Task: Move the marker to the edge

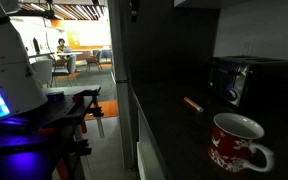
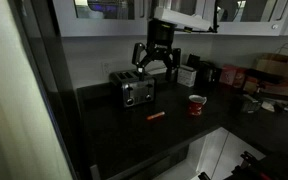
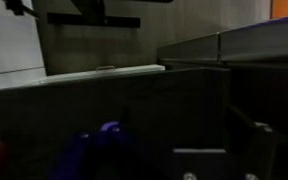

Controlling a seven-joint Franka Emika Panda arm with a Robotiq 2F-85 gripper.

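Marker (image 2: 156, 116) flat on countertop (image 2: 109, 135), long axis roughly along front edge (image 2: 174, 143), tool (image 2: 155, 68) hanging released above

No text, label, brand, number or sign can be read in any view. A white pattern is seen on the red ceramic mug (image 1: 236, 145), and the front of the silver metal toaster (image 2: 137, 94) is shown, but no lettering can be made out on either.
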